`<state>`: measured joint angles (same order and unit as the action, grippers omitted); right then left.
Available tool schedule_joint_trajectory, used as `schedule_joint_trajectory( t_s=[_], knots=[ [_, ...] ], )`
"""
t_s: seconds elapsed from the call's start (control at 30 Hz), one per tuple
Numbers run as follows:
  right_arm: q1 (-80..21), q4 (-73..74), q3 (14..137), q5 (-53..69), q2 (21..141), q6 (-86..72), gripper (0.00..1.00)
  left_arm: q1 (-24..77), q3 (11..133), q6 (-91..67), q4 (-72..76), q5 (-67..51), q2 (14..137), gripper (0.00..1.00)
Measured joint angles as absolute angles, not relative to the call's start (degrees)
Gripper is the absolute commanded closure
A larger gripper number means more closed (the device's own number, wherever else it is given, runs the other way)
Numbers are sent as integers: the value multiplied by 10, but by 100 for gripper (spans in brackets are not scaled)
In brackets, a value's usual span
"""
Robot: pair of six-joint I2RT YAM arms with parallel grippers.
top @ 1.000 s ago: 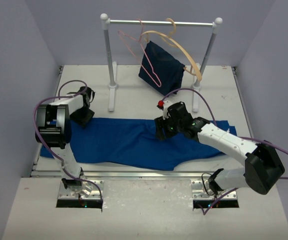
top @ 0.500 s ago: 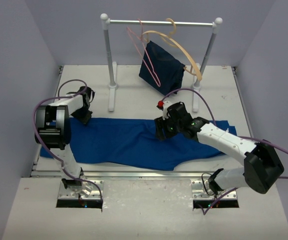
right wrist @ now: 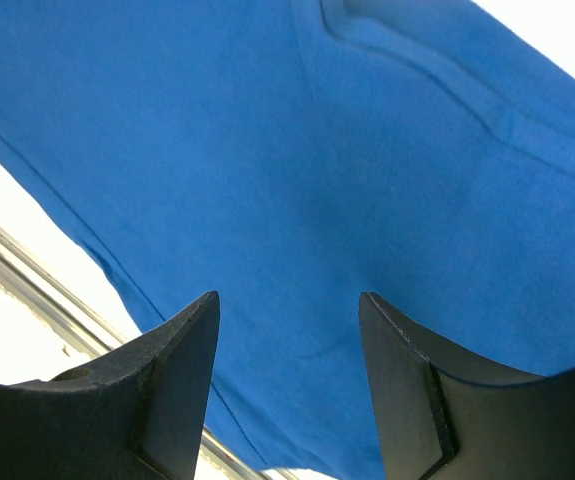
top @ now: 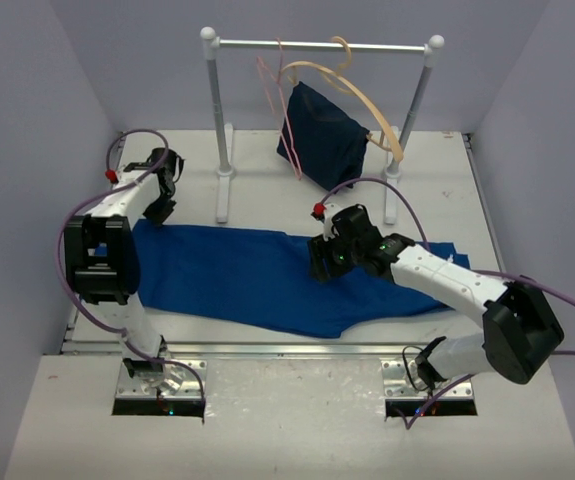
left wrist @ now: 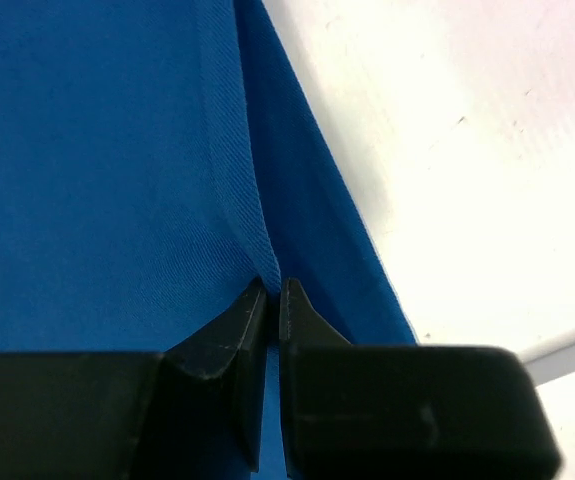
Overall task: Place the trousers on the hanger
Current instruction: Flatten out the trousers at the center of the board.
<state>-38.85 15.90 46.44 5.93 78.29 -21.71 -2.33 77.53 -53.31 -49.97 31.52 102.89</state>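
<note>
The royal-blue trousers (top: 237, 275) lie spread flat across the table, left to right. My left gripper (top: 158, 212) is at their far left corner. In the left wrist view it (left wrist: 272, 284) is shut on a raised fold of the trousers' edge (left wrist: 97, 150). My right gripper (top: 321, 266) hovers over the middle of the trousers. In the right wrist view it (right wrist: 289, 296) is open and empty above the blue cloth (right wrist: 367, 150). The thin pink-red wire hanger (top: 283, 110) hangs by its hook on the rail at the back.
A white clothes rack with a metal rail (top: 322, 45) stands at the back on two posts (top: 217, 120). A pale wooden hanger (top: 367, 105) on it carries a dark navy garment (top: 325, 135). A metal strip (top: 267, 350) runs along the table's near edge.
My left gripper has moved back and left with the trousers' corner, dragging their left end away from the near edge. The pink hanger has swung. The right gripper has barely moved.
</note>
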Motion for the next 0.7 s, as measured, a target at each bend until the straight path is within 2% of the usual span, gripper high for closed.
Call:
schedule_joint_trajectory(
  t_s=[0.1, 0.17, 0.2, 0.27, 0.33, 0.4, 0.57, 0.7],
  knots=[
    [-389, 159, 464, 61, 788, -217, 41, -23, 794, -521, -498, 327, 1050, 61],
    [-389, 159, 464, 62, 790, -218, 41, -23, 793, -513, -496, 334, 1061, 35],
    [-389, 159, 464, 62, 791, -218, 41, -23, 792, -509, -494, 338, 1067, 29],
    [-389, 159, 464, 65, 794, -219, 41, -23, 788, -503, -493, 342, 1074, 1],
    [-389, 159, 464, 68, 798, -219, 39, -23, 787, -501, -496, 349, 1079, 0],
    [-389, 164, 467, 69, 807, -219, 29, -23, 787, -508, -502, 357, 1080, 0],
    [-389, 198, 497, 49, 874, -247, 28, -23, 804, -540, -553, 379, 1077, 0],
    [-389, 222, 489, 10, 941, -305, 26, -23, 874, -604, -658, 411, 1072, 0]
  ],
)
